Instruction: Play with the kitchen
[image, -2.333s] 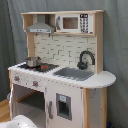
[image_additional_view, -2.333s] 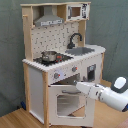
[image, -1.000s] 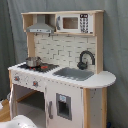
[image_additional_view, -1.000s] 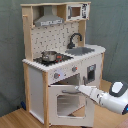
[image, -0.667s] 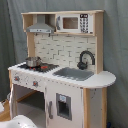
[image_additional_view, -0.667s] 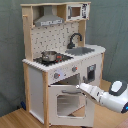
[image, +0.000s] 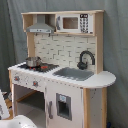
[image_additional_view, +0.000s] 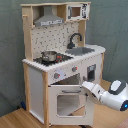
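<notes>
One step under way, apparently: oven door (image_additional_view: 66, 101) of the kitchen (image_additional_view: 64, 60) swung partly down and open in the second exterior view, with the pincer (image_additional_view: 88, 86) at the door's upper edge on the second exterior view's right. Released, not clenched. Kitchen upright on the floor against a grey curtain (image: 116, 45). Untouched so far, by the look: small pot (image_additional_view: 49, 56) on the stove, black faucet (image: 85, 58), sink (image: 74, 73). Much left to play with.

Toy kitchen (image: 60, 75) upright; 1 pot (image: 33, 61) on stove, black faucet (image: 85, 59) behind sink (image: 74, 73), grey hood (image: 40, 26) beside microwave (image: 73, 23).
</notes>
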